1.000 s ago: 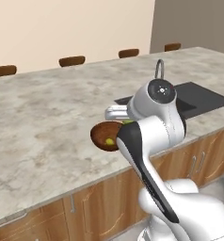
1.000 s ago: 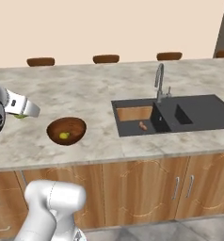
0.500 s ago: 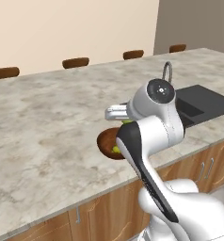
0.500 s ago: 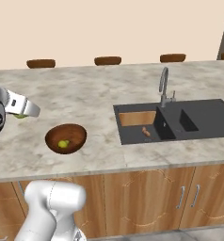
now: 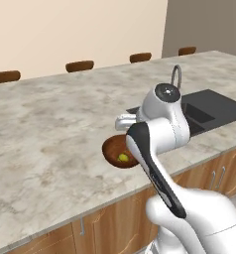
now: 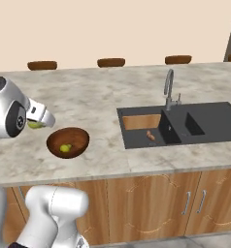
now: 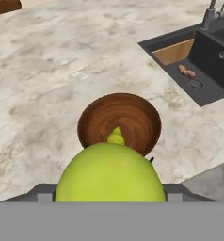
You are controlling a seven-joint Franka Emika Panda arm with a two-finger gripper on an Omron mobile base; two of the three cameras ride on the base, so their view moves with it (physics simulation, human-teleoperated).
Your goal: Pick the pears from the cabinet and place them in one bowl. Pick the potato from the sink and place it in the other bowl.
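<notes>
Marble-grey counter (image 6: pixel 103 97) stretched widest, with the black sink (image 6: pixel 185 123) set into it and the potato (image 6: pixel 150 135) lying untouched in its left basin. Nearer the arm sat one wooden bowl (image 6: pixel 68 142), a pear (image 6: pixel 65 148) already inside it. By my reckoning one pear was delivered and the potato remained. The gripper (image 6: pixel 38 121) hung beside and above the bowl, clamped on the second pear (image 7: pixel 109 175).
</notes>
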